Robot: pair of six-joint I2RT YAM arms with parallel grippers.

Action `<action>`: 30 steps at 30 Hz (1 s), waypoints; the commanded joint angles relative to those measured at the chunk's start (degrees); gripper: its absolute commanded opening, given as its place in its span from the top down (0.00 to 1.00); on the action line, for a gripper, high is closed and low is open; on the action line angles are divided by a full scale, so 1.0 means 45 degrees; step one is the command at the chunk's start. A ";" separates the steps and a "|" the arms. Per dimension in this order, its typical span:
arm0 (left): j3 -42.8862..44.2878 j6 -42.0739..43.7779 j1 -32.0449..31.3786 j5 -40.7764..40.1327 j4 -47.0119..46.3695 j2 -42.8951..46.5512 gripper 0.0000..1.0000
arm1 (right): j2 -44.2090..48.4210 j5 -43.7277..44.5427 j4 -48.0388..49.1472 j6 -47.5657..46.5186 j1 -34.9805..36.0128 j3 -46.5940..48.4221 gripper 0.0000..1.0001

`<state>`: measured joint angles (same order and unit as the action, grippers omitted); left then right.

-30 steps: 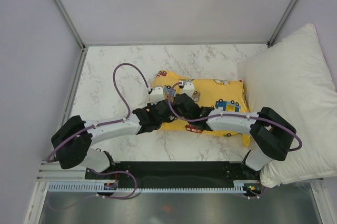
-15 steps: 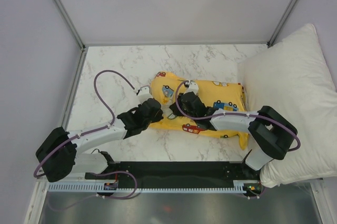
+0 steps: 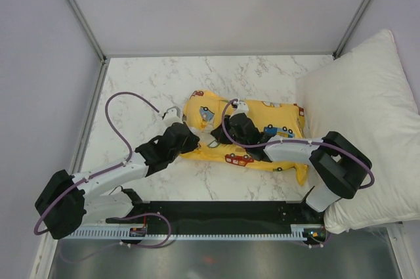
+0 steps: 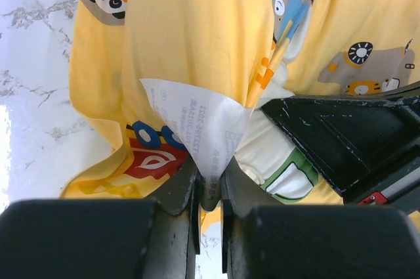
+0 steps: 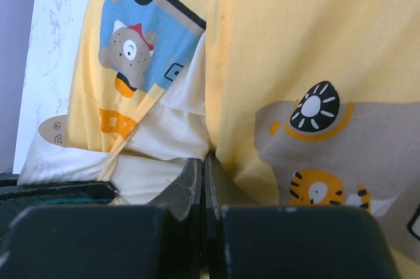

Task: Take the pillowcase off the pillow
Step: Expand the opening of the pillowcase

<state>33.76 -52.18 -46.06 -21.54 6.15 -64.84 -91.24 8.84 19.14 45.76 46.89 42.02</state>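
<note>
1. Bright yellow fabric pillowcase printed with cartoon vehicles [image 3: 275,134] lies on the white marble counter [image 3: 144,88], between the two arms.
2. Small cream soft pillow [image 5: 172,128] sits inside the pillowcase, showing only at its open edge.
3. Left hand [image 4: 209,190]: fingers narrow, pinching a white printed fabric label [image 4: 197,121] at that opening.
4. Right hand [image 5: 203,174]: fingers closed tight on the pillowcase hem.

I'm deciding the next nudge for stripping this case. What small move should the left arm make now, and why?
Probably pull the left gripper slightly to its left, away from the right gripper. It pinches the white care label at the pillowcase opening, where the cream pillow peeks out, while the right gripper is shut at that hem; a gentle pull might widen the opening.
</note>
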 commanded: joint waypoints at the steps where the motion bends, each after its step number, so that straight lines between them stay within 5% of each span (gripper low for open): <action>1: -0.0431 0.0678 0.0841 -0.2636 0.2129 0.1224 0.98 | -0.0701 0.3172 -0.3452 -0.1164 -0.1475 -0.1017 1.00; 7: -0.1271 0.2454 0.0900 0.0171 -0.2065 0.0486 0.98 | 0.0118 0.2001 -0.2885 -0.2820 -0.1028 -0.0649 1.00; 11: -0.0843 0.3080 0.0900 0.0821 -0.3066 -0.1543 0.98 | 0.1365 0.1669 -0.3509 -0.4580 -0.0285 0.0367 0.98; 20: -0.0900 0.3784 0.1115 0.2364 -0.4725 -0.2700 0.98 | 0.4083 -0.0789 -0.3823 -0.7623 0.0048 0.1423 0.27; 30: -0.1466 0.3257 0.1252 0.3848 -0.5313 -0.2409 0.98 | 0.2388 -0.3565 -0.2165 -1.0049 -0.0010 0.1717 0.22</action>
<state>29.26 -38.46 -40.53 -7.79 -18.70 -75.72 -76.77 -1.93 6.20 6.37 46.81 48.16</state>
